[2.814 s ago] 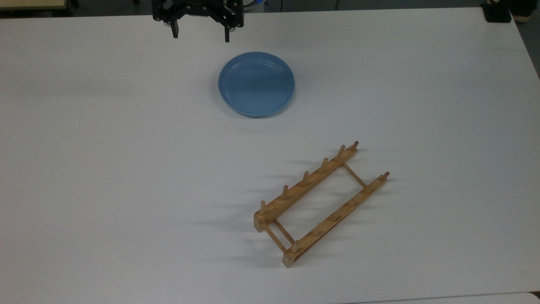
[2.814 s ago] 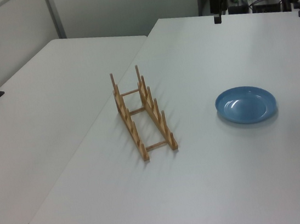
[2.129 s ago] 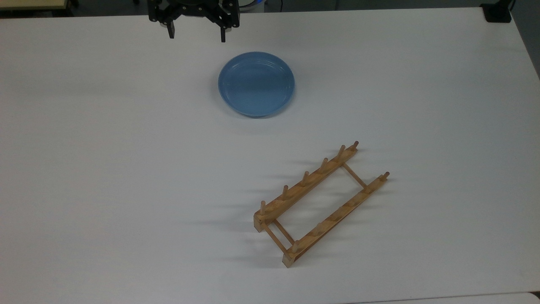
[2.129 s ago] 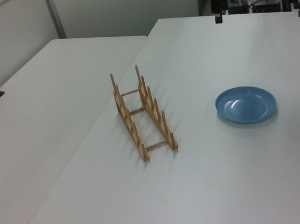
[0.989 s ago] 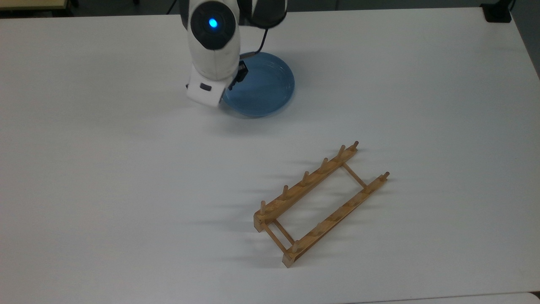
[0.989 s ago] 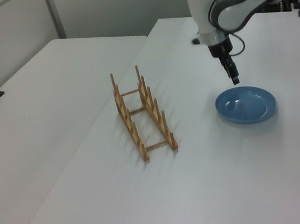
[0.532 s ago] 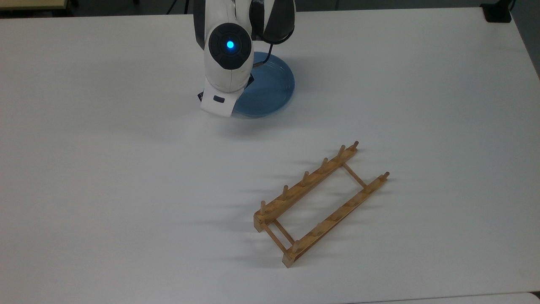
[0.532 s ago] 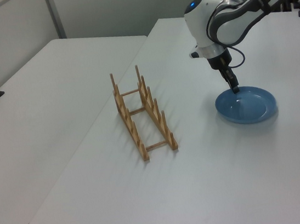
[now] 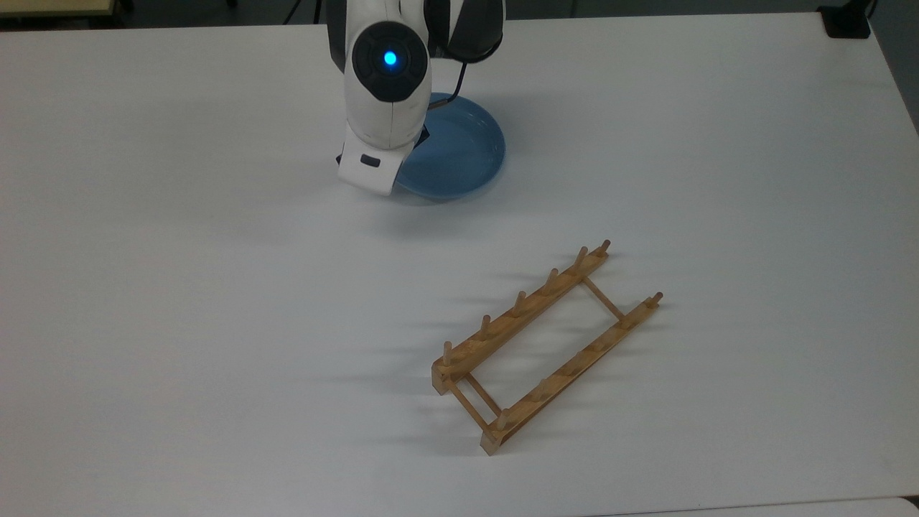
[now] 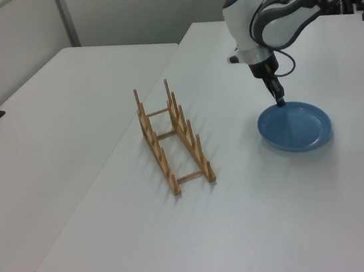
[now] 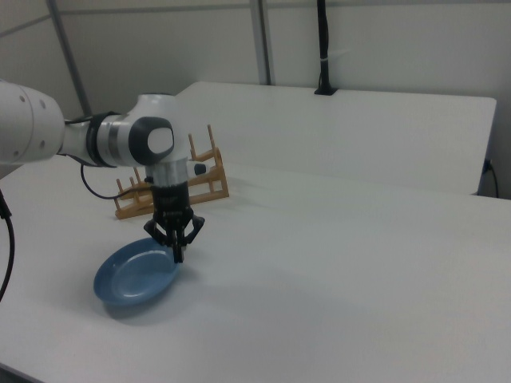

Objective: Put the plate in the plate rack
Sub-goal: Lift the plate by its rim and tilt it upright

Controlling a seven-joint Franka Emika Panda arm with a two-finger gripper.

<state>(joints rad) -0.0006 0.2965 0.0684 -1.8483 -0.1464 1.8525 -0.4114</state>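
You see the black two-finger gripper (image 11: 176,254) closed on the rim of the round light-blue plate (image 11: 134,277). One plate edge is raised off the white table (image 9: 215,287). The light-brown wooden plate rack (image 9: 546,345) stands well apart.

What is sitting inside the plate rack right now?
Nothing: the plate rack has bare pegs and white table between its rails. The plate lies apart, with the pincer at its rim.

I'm seeing even, bright overhead light washing the white worktop (image 9: 215,287); the plate rack (image 9: 546,345) is casting faint streaked shadows toward the top view's left, with slight softness throughout.
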